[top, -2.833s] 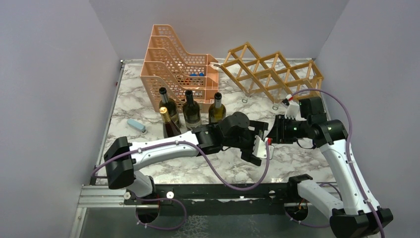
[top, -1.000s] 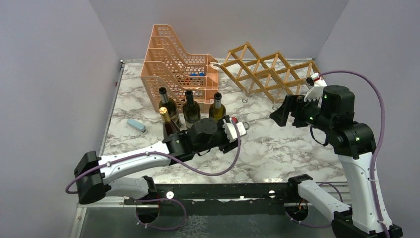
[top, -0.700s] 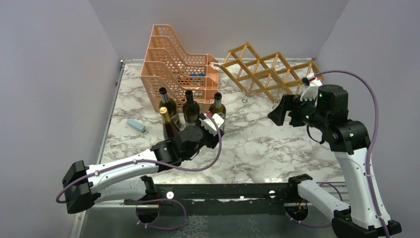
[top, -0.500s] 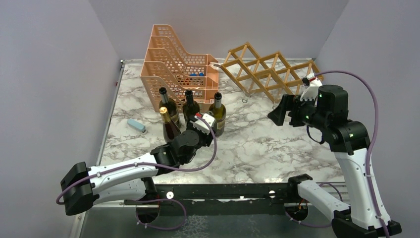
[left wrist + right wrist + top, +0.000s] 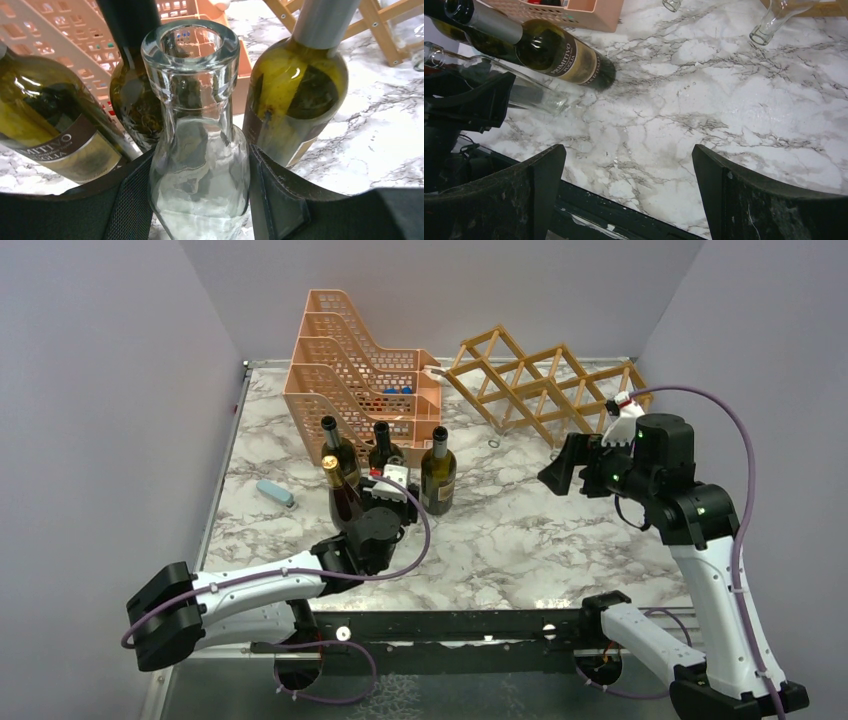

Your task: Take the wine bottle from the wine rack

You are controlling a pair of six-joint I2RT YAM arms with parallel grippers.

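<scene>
My left gripper (image 5: 200, 172) is shut on a clear glass wine bottle (image 5: 195, 120), with the black pads pressing both sides of its shoulder. The bottle is held among the dark bottles in front of the orange organizer. In the top view the left gripper (image 5: 385, 508) is beside those bottles. From the right wrist view, the clear bottle (image 5: 526, 95) has its base close to the marble. The tan lattice wine rack (image 5: 545, 385) stands at the back right. My right gripper (image 5: 560, 465) hangs open in front of it, with nothing between its fingers (image 5: 541, 172).
Several dark wine bottles (image 5: 438, 472) stand upright around the held one. The orange perforated organizer (image 5: 350, 370) is behind them. Two clear glass necks (image 5: 769, 22) poke out under the rack. A small blue item (image 5: 275, 492) lies at the left.
My left arm has swung left and back with the clear bottle, from the table's middle to the group of dark bottles. The right arm rose earlier and has hardly moved since.
</scene>
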